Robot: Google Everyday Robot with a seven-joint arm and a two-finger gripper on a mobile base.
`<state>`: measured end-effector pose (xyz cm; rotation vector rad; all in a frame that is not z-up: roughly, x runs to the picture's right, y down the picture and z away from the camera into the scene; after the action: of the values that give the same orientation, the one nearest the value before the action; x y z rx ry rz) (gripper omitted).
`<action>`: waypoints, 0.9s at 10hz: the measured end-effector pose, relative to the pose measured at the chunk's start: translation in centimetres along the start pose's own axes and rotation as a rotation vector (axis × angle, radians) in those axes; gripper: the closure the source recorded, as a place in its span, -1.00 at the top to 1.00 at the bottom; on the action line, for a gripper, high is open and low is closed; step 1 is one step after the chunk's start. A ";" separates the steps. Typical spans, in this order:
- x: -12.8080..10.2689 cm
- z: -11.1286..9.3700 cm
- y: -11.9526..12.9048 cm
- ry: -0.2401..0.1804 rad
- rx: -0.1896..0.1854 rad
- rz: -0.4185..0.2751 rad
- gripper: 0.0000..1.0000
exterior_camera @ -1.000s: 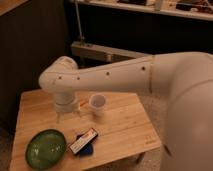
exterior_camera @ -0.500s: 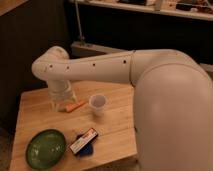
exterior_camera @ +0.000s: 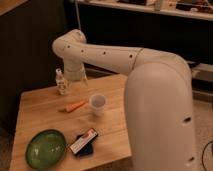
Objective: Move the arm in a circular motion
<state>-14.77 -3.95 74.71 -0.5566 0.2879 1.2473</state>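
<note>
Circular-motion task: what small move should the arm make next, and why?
Probably a short arc of the arm, carrying the gripper up and away from the small bottle, which stands close beside it near the table's back edge. Staying high also clears the cup and carrot nearby.

Dim warm light: a pale wooden worktop point(exterior_camera: 42, 107) stands before a dark wall panel point(exterior_camera: 30, 50), with dark shelving point(exterior_camera: 145, 9) behind and grey speckled floor point(exterior_camera: 204, 125) at right.

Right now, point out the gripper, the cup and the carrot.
gripper point(exterior_camera: 77, 76): camera view, its lower end, beside the bottle point(exterior_camera: 61, 83)
cup point(exterior_camera: 98, 107): camera view, its side wall
carrot point(exterior_camera: 75, 106): camera view, its middle
</note>
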 end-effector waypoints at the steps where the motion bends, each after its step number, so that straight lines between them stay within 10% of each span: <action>1: -2.2 0.0 -0.6 -0.009 -0.003 0.008 0.30; 5: -5.4 1.3 -5.4 0.011 0.006 0.138 0.30; 9: -1.4 1.7 -13.5 0.019 -0.013 0.306 0.30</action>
<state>-2.60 -7.00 80.07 -0.5499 0.3917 1.5406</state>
